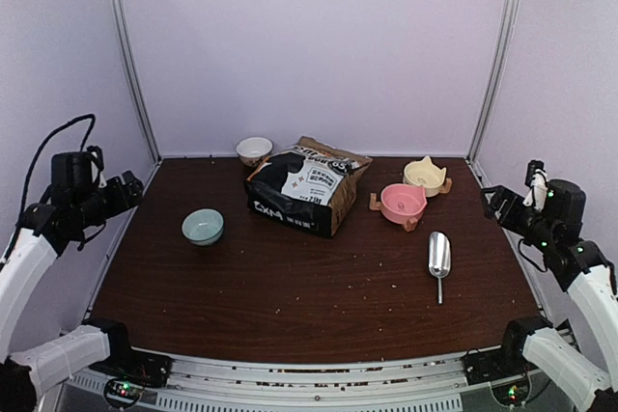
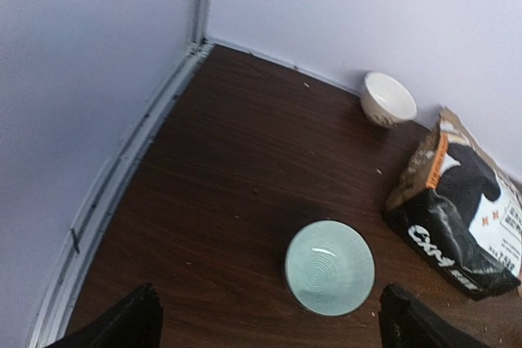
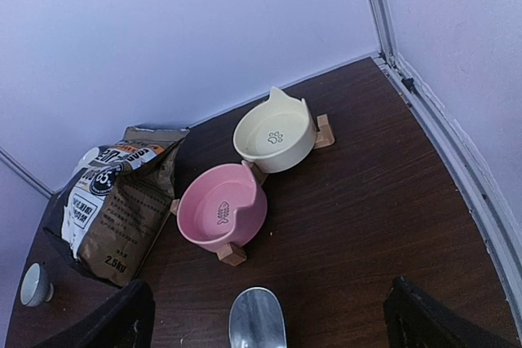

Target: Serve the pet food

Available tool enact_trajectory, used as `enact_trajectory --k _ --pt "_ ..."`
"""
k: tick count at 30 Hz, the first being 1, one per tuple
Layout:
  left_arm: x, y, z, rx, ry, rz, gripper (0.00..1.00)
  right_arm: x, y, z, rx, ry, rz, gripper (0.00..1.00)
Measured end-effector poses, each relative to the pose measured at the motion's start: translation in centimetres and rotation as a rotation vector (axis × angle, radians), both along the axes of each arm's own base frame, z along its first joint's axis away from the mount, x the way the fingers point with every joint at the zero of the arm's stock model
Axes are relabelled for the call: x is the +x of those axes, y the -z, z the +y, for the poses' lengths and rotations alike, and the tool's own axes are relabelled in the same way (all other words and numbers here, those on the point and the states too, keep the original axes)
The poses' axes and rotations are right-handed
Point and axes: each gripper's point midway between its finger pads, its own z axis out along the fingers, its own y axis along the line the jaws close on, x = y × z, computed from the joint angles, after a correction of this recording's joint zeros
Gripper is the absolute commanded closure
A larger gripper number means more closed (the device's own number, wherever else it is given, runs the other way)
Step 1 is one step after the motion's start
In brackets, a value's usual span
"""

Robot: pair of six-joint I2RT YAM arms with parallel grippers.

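Observation:
The black and brown "CXM" bag (image 1: 307, 185) lies at the back middle of the table; it also shows in the left wrist view (image 2: 457, 209) and the right wrist view (image 3: 114, 201). No mass of kibble shows; it is hidden in the bag. A pink pet bowl (image 1: 403, 203) (image 3: 222, 208) and a cream pet bowl (image 1: 425, 176) (image 3: 275, 129) stand empty on wooden feet right of the bag. A metal scoop (image 1: 439, 256) (image 3: 257, 323) lies in front of them. My left gripper (image 1: 130, 190) (image 2: 269, 323) is open and empty, raised at the left edge. My right gripper (image 1: 492, 202) (image 3: 269, 319) is open and empty, raised above the scoop's right.
An empty pale teal bowl (image 1: 203, 227) (image 2: 329, 267) sits left of the bag, below my left gripper. A small white bowl (image 1: 254, 150) (image 2: 388, 97) stands by the back wall. A few crumbs lie scattered on the dark wooden table (image 1: 290, 306). Walls close in the back and sides.

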Motion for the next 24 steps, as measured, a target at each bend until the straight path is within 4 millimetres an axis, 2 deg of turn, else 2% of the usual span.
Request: enact_trajectory --k 4,8,13,15,19,22,24 --pt "3.1 0.6 -7.2 0.03 0.185 0.057 0.04 -0.5 0.8 0.5 -0.01 -0.026 0.034 0.0" --pt "5.7 -0.7 -14.0 0.078 0.318 0.049 0.04 -1.1 1.2 0.4 -0.025 -0.028 0.054 0.0" --pt "7.2 -1.3 -23.6 0.137 0.503 0.032 0.04 -1.4 1.3 0.5 -0.027 -0.031 0.057 0.0" --pt "7.5 -0.9 -27.6 0.159 0.575 0.039 0.03 -1.4 1.4 0.5 -0.027 -0.03 0.062 0.0" --pt "8.3 0.3 -34.0 0.199 0.676 0.054 0.03 -1.3 1.7 0.5 -0.024 -0.03 0.075 0.0" --pt "9.7 1.7 -38.9 0.226 0.731 0.063 0.02 -1.2 1.8 0.6 -0.021 -0.031 0.079 0.0" --pt "9.9 2.7 -40.8 0.249 0.757 0.083 0.02 -1.2 1.8 0.6 -0.021 -0.033 0.079 0.0"
